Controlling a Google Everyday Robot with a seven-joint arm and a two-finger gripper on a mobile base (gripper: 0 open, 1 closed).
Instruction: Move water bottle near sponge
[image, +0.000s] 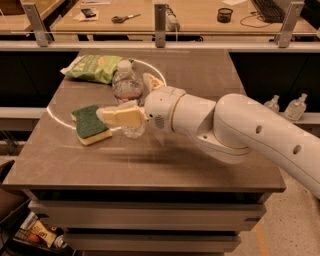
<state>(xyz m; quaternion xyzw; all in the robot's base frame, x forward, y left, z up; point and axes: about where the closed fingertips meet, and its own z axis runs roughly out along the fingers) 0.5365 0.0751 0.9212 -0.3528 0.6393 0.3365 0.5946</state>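
The water bottle (128, 90), clear with a white cap and a thin label band, stands upright on the brown table (200, 150). The sponge (90, 122), dark green on a pale yellow base, lies just left of the bottle, a short gap away. My gripper (125, 96) reaches in from the right and straddles the bottle. One tan finger (120, 116) is in front of the bottle and overlaps the sponge's right edge in the view. The other finger is behind the bottle. The fingers stand spread, wider than the bottle.
A crinkled light green snack bag (95, 67) lies at the table's back left. A white ring (55, 107) is marked on the tabletop. Two small pump bottles (295, 106) stand on a ledge at the right. A railing and desks lie behind.
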